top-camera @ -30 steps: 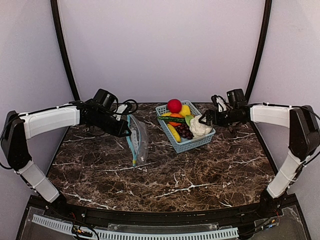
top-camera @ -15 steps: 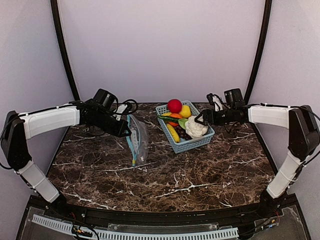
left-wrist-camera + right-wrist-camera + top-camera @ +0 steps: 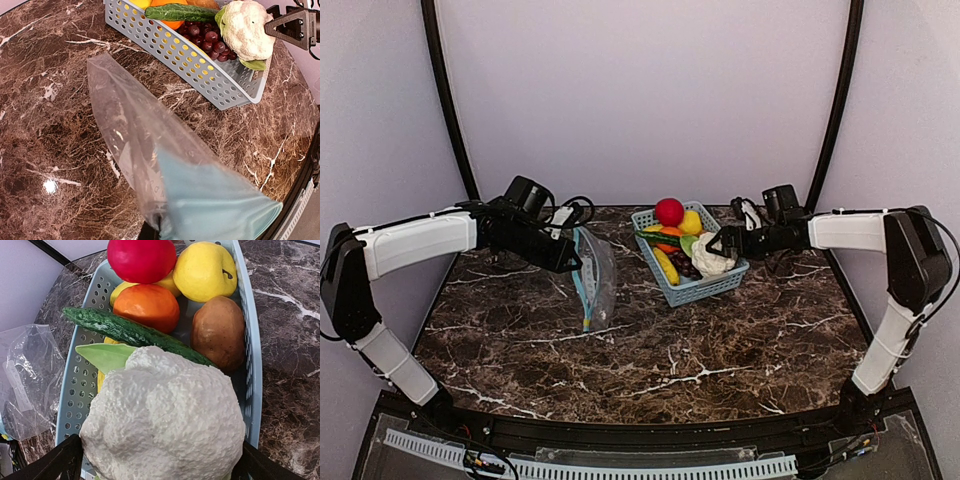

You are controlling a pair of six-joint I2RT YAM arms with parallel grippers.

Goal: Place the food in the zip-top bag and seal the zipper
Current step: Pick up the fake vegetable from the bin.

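The clear zip-top bag (image 3: 600, 285) hangs from my left gripper (image 3: 572, 264), which is shut on its top corner; its lower corner touches the table. Its light-blue zipper (image 3: 583, 295) runs down the near edge. In the left wrist view the bag (image 3: 130, 130) and zipper (image 3: 215, 205) fill the foreground. The white cauliflower (image 3: 711, 255) sits at the right end of the basket. My right gripper (image 3: 157, 467) is open, one finger on each side of the cauliflower (image 3: 165, 420), close against it. A light-green piece (image 3: 102, 355) and the banana (image 3: 667, 265) lie beside it.
The light-blue lattice basket (image 3: 692, 290) stands at the back centre and also holds a red ball fruit (image 3: 669, 211), a yellow fruit (image 3: 205, 270), an orange one (image 3: 147, 305), a cucumber (image 3: 130, 332), a brown potato (image 3: 217, 332) and dark grapes (image 3: 205, 42).
My right gripper has slid a little to the left over the basket, and the cauliflower has shifted left with it. The left arm and the bag have stayed put.
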